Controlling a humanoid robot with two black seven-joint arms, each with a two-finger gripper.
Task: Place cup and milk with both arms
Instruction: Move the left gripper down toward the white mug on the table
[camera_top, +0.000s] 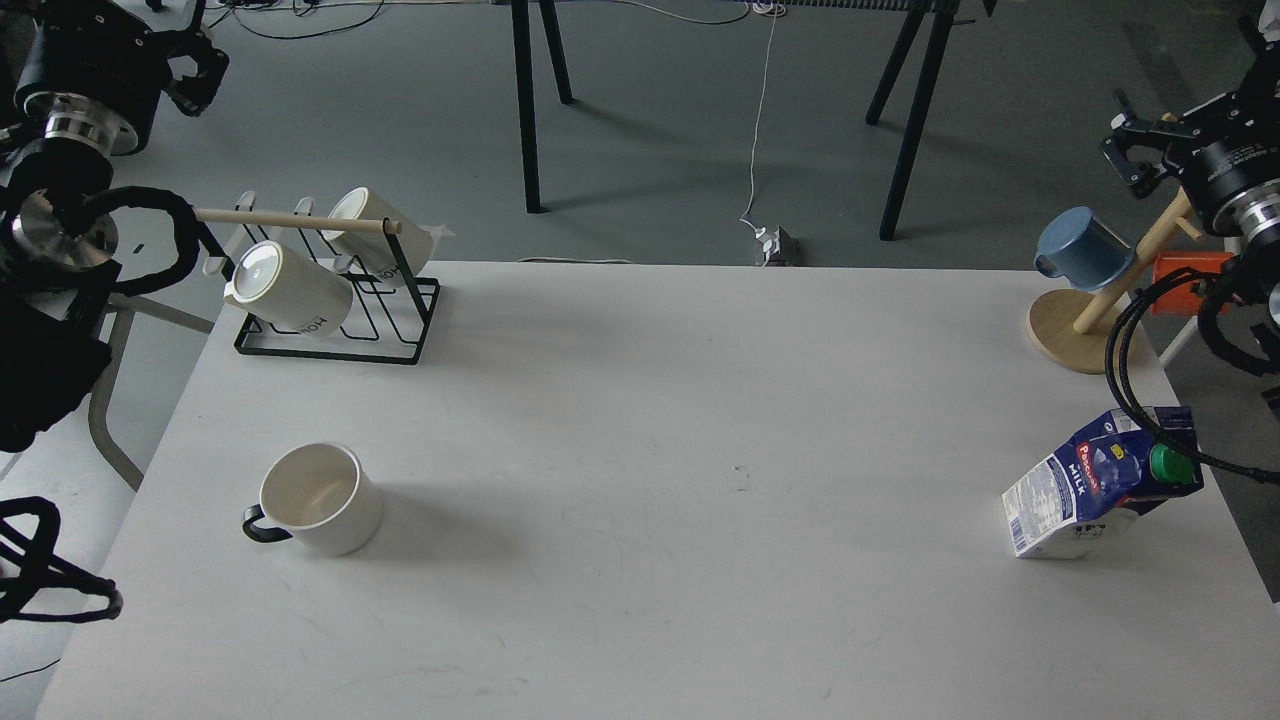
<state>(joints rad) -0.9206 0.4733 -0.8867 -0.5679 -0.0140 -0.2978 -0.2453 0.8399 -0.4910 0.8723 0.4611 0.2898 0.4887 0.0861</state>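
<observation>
The cup (318, 498) is a cream-white mug with a black loop handle pointing left. It stands upright on the white table (680, 420) at the front left. The milk (1095, 494), a blue and white carton with a green cap, stands near the table's right edge, and a black cable crosses its top. My left gripper (196, 76) hangs off the table at the far left, well behind the cup, open and empty. My right gripper (1130, 152) is raised at the far right, above the blue mug's stand and far behind the milk, open and empty.
A black wire rack (340, 345) with a wooden bar holds two white lettered mugs (290, 288) at the back left. A blue cup (1082, 250) hangs on a wooden stand (1070, 335) at the back right corner. Black table legs stand on the floor beyond.
</observation>
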